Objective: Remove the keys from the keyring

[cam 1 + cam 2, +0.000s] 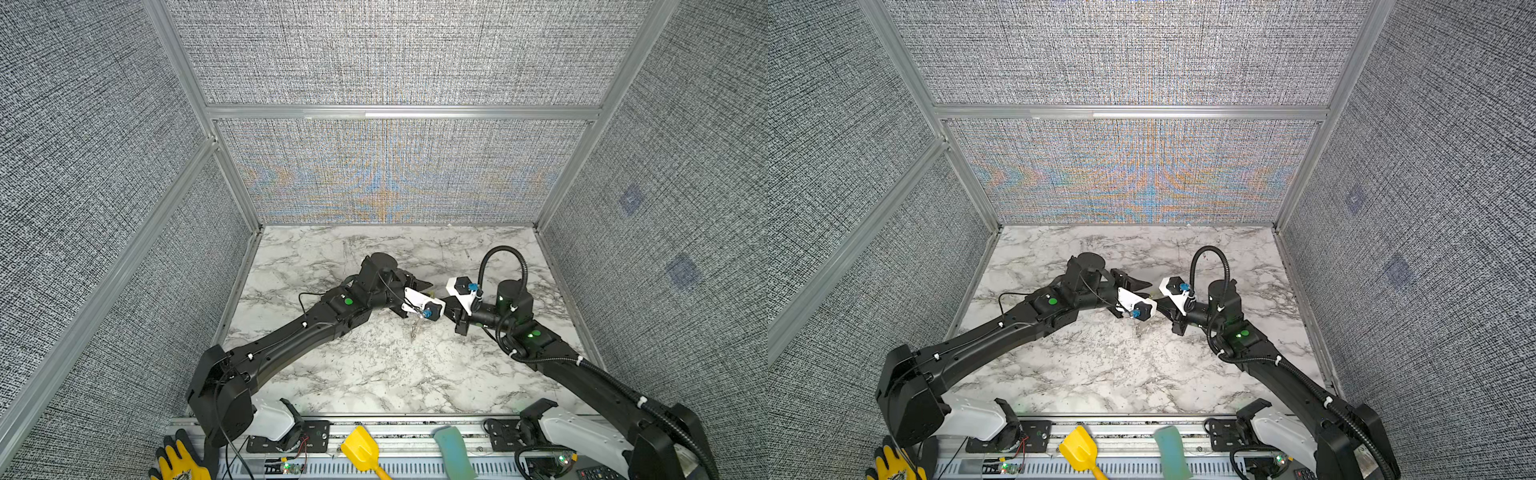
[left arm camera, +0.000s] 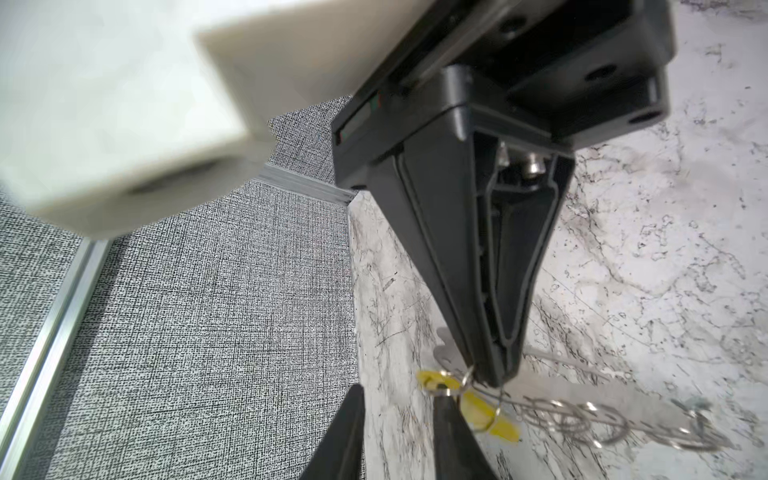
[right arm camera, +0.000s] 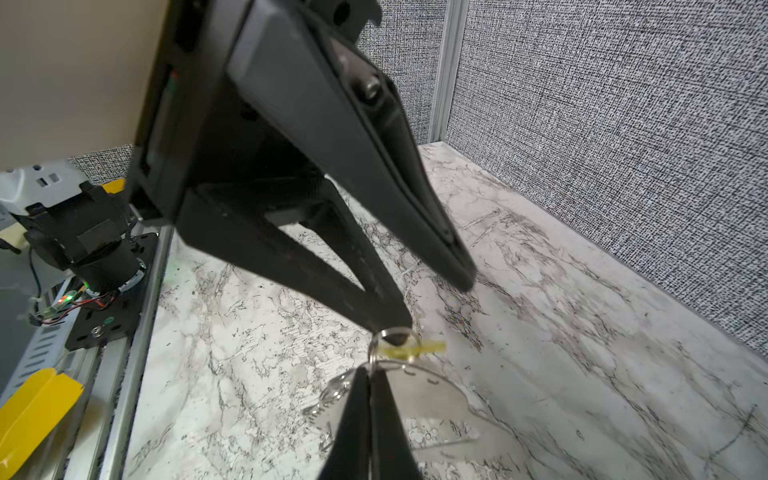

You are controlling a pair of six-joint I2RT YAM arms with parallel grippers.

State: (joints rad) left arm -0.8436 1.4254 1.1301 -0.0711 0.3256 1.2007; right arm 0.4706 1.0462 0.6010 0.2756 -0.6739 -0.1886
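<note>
1. Right wrist view: the right gripper has its fingers pressed together on a wire ring at the edge of the keyring. Judged purpose: to anchor the assembly so the other arm has something to pull against.
2. The keyring, a flat grey plate, sits just behind the right fingertips, low over the marble table. Whether it touches the surface cannot be told.
3. The left gripper stands spread and grips nothing. Its lower fingertip sits within the loop of the wire ring, against the head of the yellow-tagged key. The upper finger is well clear.
4. Judged reason for that stance: it suits taking a bite on the key's tag — at present nothing is secured on that side.
5. Left wrist view: the yellow-tagged key is threaded on its ring, just beside the right gripper's tip. A string of loose rings trails away across the table. The second key cannot be made out with certainty.
6. In both top views the two grippers meet tip to tip above mid-table, which keeps the work small and close.
7. Status, as judged: no key is free yet. The risk is that the thin wire slips from the right pinch under a pull.
</note>
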